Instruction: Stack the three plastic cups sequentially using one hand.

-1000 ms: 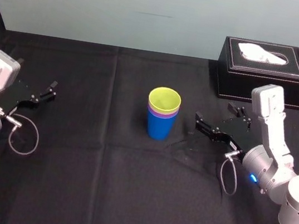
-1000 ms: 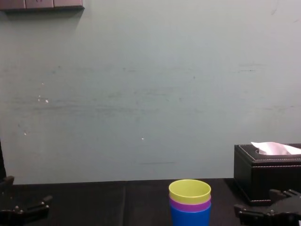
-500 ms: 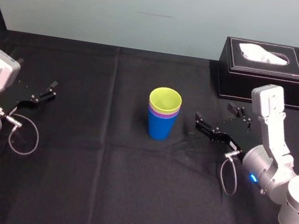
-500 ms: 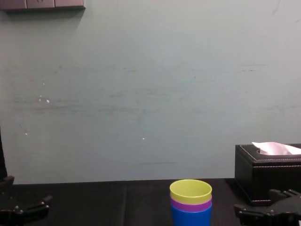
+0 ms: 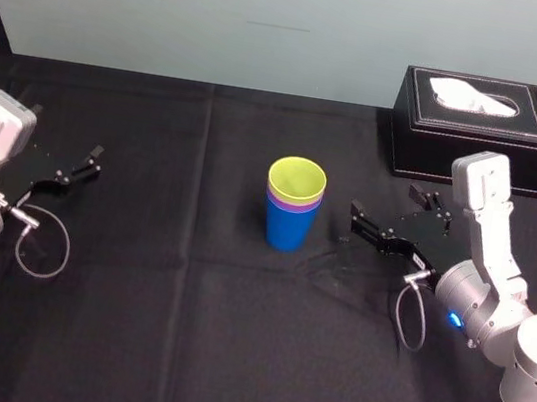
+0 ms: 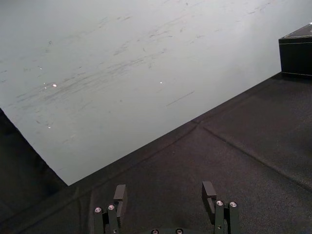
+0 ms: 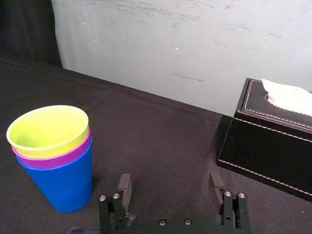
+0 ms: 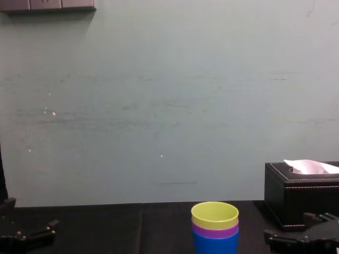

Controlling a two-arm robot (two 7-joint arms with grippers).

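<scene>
Near the counter's (image 5: 178,329) ctr, on the black cloth, the three cups stand nested in one upright stack. The blue cup (image 5: 287,230) is at the bottom on the cloth. The purple cup (image 5: 293,205) sits inside it w/ just a rim band showing, and the yellow-green cup (image 5: 297,178) is on top, mouth up.

The right claw (image 5: 384,204) hovers low just to the stack's right, fingers spread wide and pointing past the cups toward the wall, not touching them, and it is empty. The right wrist view agrees: both fingers are apart w/ bare cloth btwn them, and the stack is ahead and off to one side.

A black tissue box (image 5: 489,143) sits at the far right of the counter, behind the right arm, w/ a white tissue (image 5: 471,94) poking from its slot. It is well apart from the cups.

The left claw (image 5: 93,161) hovers at the counter's left side, well away from the stack, fingers also apart and empty, aimed over bare cloth toward the pale wall (image 5: 226,13).

The chest view has the stack at lower ctr, the box to its right, and each claw low at its own corner.
</scene>
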